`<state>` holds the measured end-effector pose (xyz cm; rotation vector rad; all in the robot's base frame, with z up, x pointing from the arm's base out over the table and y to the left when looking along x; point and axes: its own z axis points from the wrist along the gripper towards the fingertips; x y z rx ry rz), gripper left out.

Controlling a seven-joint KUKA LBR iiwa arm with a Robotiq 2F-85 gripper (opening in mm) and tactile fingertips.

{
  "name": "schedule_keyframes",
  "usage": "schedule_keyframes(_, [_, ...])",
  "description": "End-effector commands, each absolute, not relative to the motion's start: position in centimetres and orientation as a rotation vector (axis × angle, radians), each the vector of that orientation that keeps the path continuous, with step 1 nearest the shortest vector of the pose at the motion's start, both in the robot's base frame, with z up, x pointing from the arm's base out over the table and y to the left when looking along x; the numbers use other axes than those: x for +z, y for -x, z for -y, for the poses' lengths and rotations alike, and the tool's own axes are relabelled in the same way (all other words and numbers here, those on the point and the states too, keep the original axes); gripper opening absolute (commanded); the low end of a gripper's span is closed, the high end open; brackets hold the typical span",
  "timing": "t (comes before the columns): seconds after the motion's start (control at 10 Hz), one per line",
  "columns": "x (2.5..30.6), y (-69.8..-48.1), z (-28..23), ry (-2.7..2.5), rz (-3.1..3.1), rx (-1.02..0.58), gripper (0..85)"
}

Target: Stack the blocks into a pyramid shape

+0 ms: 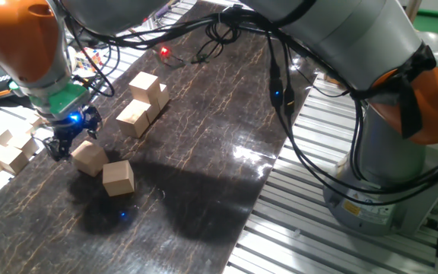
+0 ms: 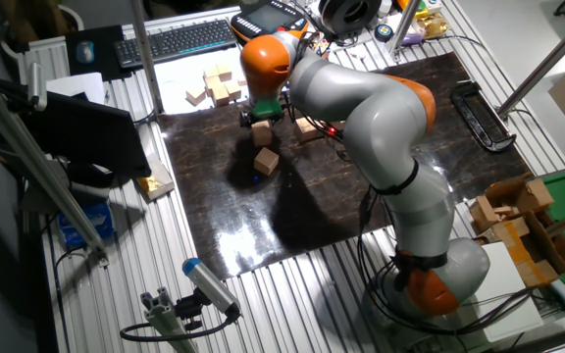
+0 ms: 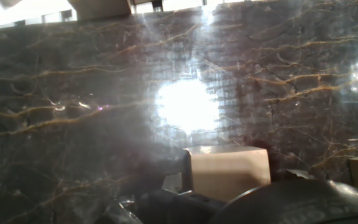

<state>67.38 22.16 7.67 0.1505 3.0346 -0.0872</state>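
My gripper [image 1: 70,144] hangs low over the left part of the dark tabletop, right above a tan block [image 1: 90,158]. The other fixed view has that block [image 2: 265,134] directly under the gripper [image 2: 263,120]. It fills the bottom of the hand view as a pale block [image 3: 229,171] with a dark finger [image 3: 180,177] at its left side. The jaws are open and are not pressing on it. A second block [image 1: 118,177] lies just to the right. Three more blocks [image 1: 144,99] stand grouped farther back, one on top.
A loose pile of smaller pale wooden pieces [image 1: 6,152] lies off the left edge of the dark mat [image 1: 204,175]. Black cables [image 1: 219,34] and a red light [image 1: 164,52] sit at the far end. The arm's base [image 1: 386,183] stands on the right.
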Motion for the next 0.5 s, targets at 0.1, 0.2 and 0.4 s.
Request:
schedule_keyframes(0.1, [7.1,-67.3,-22.2,-0.158,-3.04,-0.088,81.0])
schedule_keyframes(0.2, [7.0,-67.3,-22.1,-0.172,-3.051,-0.077,81.0])
schedule_keyframes(0.4, [6.2,-67.0,-22.1,-0.179,-3.048,-0.069,81.0])
